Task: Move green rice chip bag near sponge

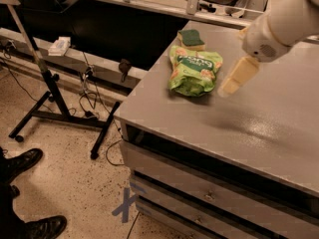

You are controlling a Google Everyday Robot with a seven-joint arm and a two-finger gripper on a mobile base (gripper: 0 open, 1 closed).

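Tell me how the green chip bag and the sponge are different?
The green rice chip bag is much bigger than the sponge. The bag is crinkly and light green with a dark label; the sponge is a neat block, dark green on top and yellow below. The bag lies nearer the table's front; the sponge sits behind it. Both are green and rest close together on the table. The gripper hovers right of the bag, holding neither.

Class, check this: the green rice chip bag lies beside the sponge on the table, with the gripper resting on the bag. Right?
No. The camera view shows the gripper apart from the green rice chip bag, rightward in the picture; the rest holds.
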